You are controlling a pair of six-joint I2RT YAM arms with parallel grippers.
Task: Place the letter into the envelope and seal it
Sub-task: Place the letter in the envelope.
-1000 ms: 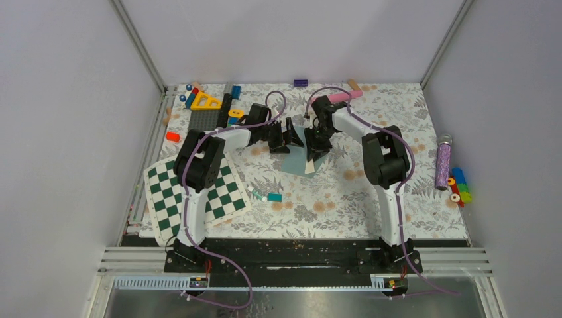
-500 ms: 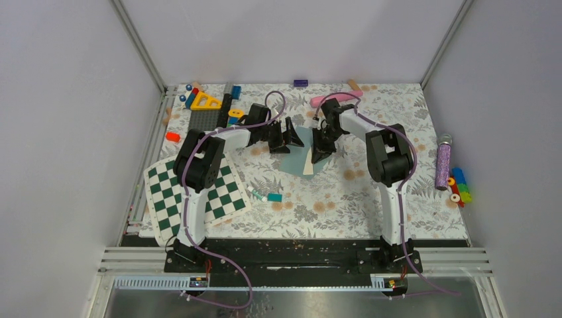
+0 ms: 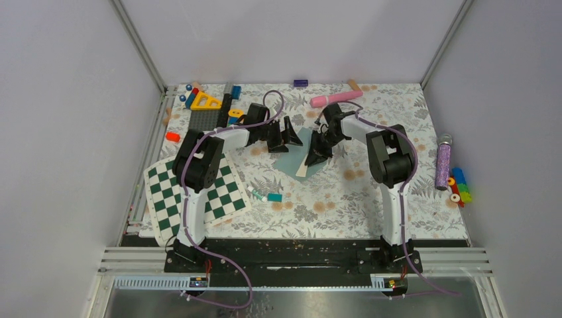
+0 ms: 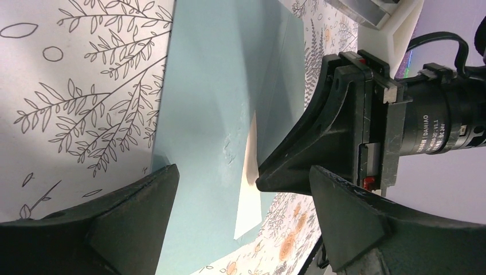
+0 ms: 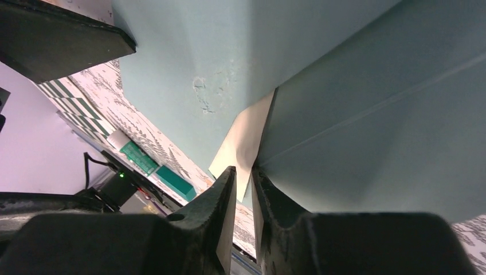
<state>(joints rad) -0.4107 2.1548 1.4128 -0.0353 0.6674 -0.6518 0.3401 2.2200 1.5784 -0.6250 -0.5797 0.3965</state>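
Note:
The teal envelope (image 3: 297, 147) lies flat on the floral mat between my two grippers, and fills the left wrist view (image 4: 218, 86) and the right wrist view (image 5: 344, 103). The cream letter (image 3: 305, 165) sticks out from under a teal layer at the envelope's near edge (image 4: 249, 197). My right gripper (image 3: 317, 151) is closing on the letter (image 5: 243, 149), fingers (image 5: 218, 212) still slightly apart at its edge. My left gripper (image 3: 290, 132) hangs open over the envelope's far left part, its fingers (image 4: 120, 223) wide apart and empty.
A green-white checkerboard (image 3: 192, 192) lies near left. A small teal block (image 3: 274, 197) and a green-white tube (image 3: 257, 194) lie near the envelope. A pink cylinder (image 3: 335, 98) is at the back, toys (image 3: 205, 101) back left, a purple glitter tube (image 3: 443, 162) at right.
My right gripper has turned and closed further at the letter, uncovering the pink cylinder. The envelope has turned slightly. My left gripper has hardly moved.

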